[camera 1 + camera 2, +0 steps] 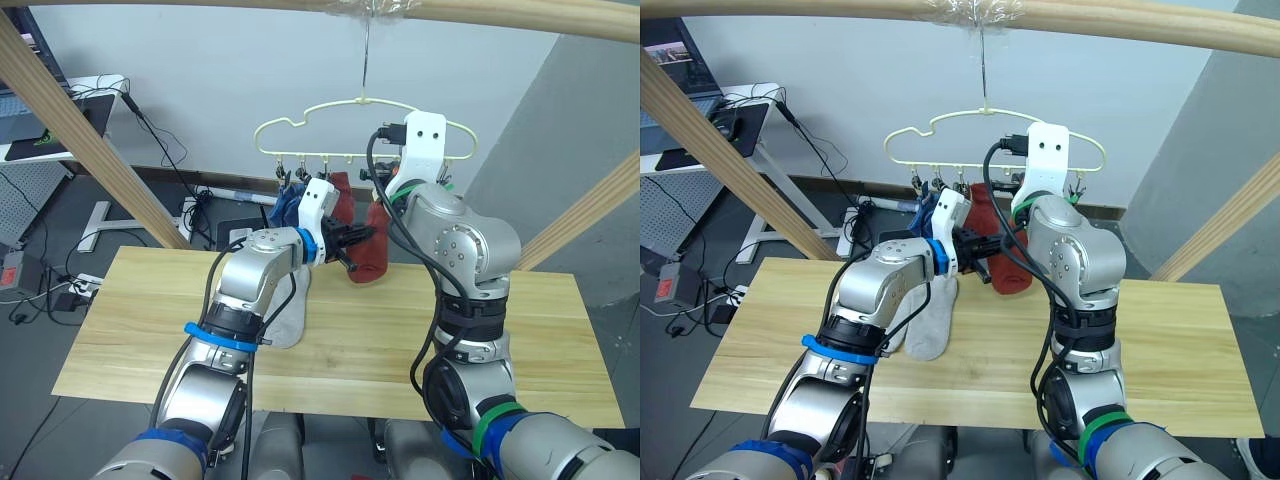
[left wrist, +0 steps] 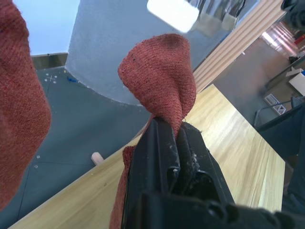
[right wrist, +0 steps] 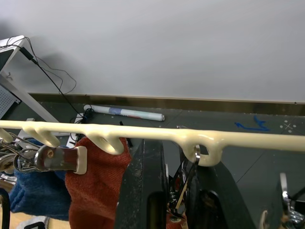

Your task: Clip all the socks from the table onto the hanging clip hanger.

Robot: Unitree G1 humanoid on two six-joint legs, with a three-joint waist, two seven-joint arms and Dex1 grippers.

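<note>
Clip hanger (image 1: 365,130): pale-yellow wire, hung by its hook from the wooden pole frame (image 1: 940,12) above the far edge of the table (image 1: 560,340); already carrying blue socks (image 1: 290,205) at its left end and 1 rust-red sock (image 3: 95,183) beside them. Left gripper (image 2: 174,138): fingers closed tight on a pinch of a second rust-red sock (image 2: 162,81), held up over the far table edge just under the clip row. Right gripper (image 3: 174,157): raised to the hanger's lower bar, a finger on each side of a hanging metal clip (image 3: 188,179); whether the fingers press the clip cannot be told. Grey sock (image 1: 932,325): lying on the table under the left forearm, not yet hung. Step in hand, by judgement: clipping the second red sock. Next move likely calls for having the clip squeezed and feeding the sock's edge up into it. Room: tight between the 2 grippers and the neighbouring hung socks; open tabletop lies to the right.
</note>
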